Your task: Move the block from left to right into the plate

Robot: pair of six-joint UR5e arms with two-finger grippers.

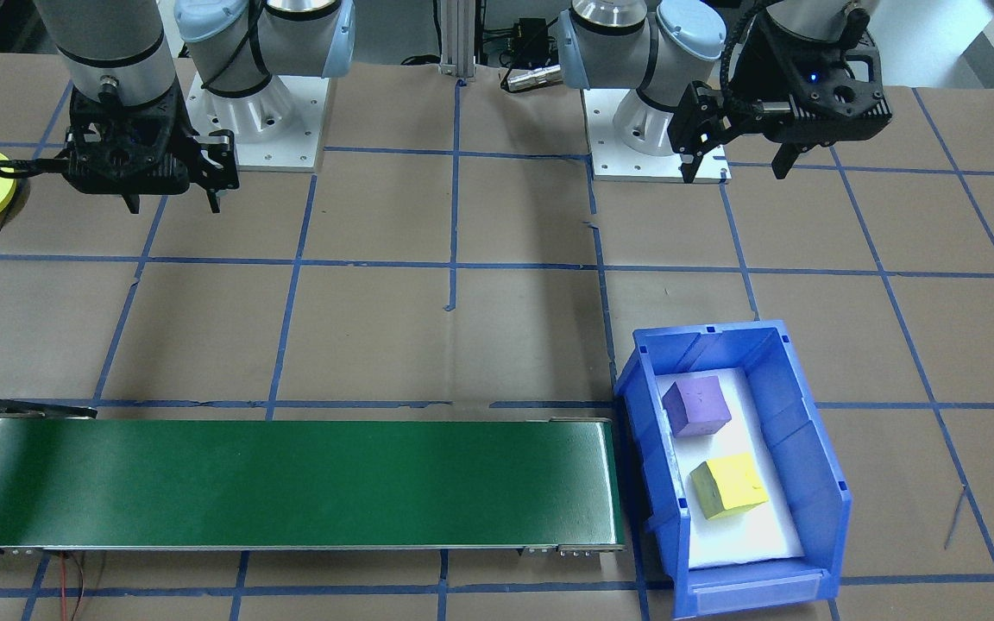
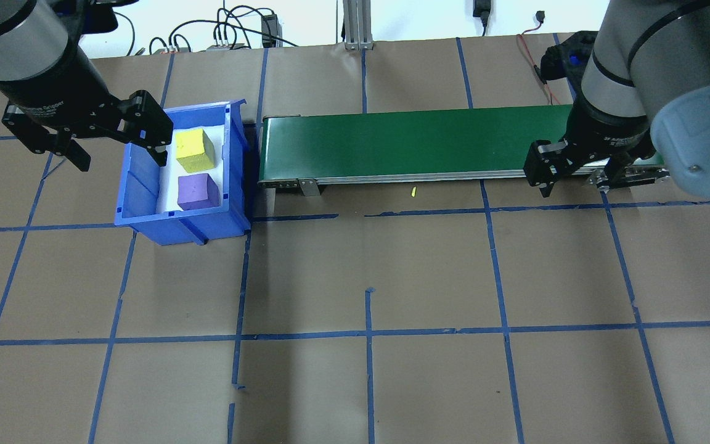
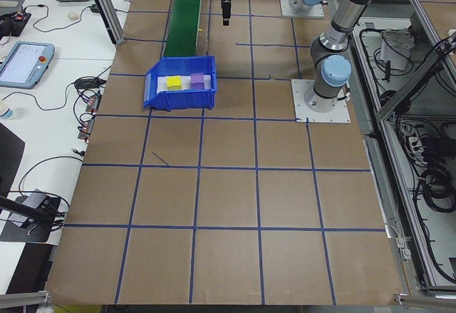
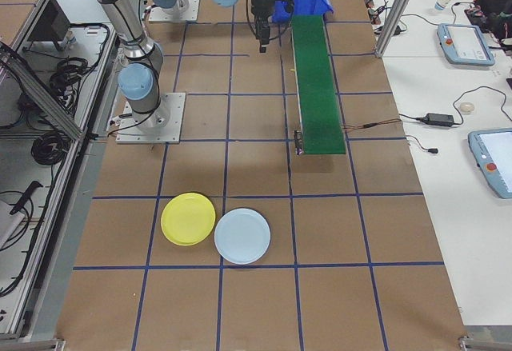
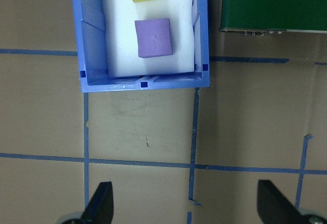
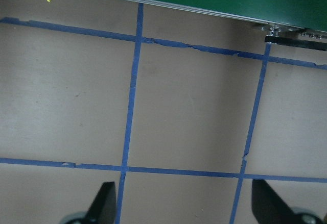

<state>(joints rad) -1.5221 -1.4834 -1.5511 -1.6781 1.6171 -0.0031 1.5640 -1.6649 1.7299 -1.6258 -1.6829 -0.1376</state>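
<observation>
Purple foam cube (image 1: 696, 405) sits on the white liner inside the blue plastic bin (image 1: 816, 483), at the bin's end nearer the robot. Yellow foam cube (image 1: 727, 486) lies just beside it in the same bin, apart from it, slightly skewed. Neither cube is gripped.

Round bright yellow plastic plate (image 4: 188, 218) rests on the tabletop (image 2: 355, 283) at the robot's right end, well apart from the bin; a pale blue round plate (image 4: 242, 235) lies just beside it, rims touching or nearly so.

Long green conveyor belt (image 2: 404, 143) runs between the bin and the plate end; one belt end sits just beside the bin wall.

Left claw (image 2: 118, 148) hangs above the tabletop beside the bin's outer wall, fingers spread, nothing between them. Right claw (image 2: 574, 182) hangs near the belt's far end, fingers spread, nothing held.
</observation>
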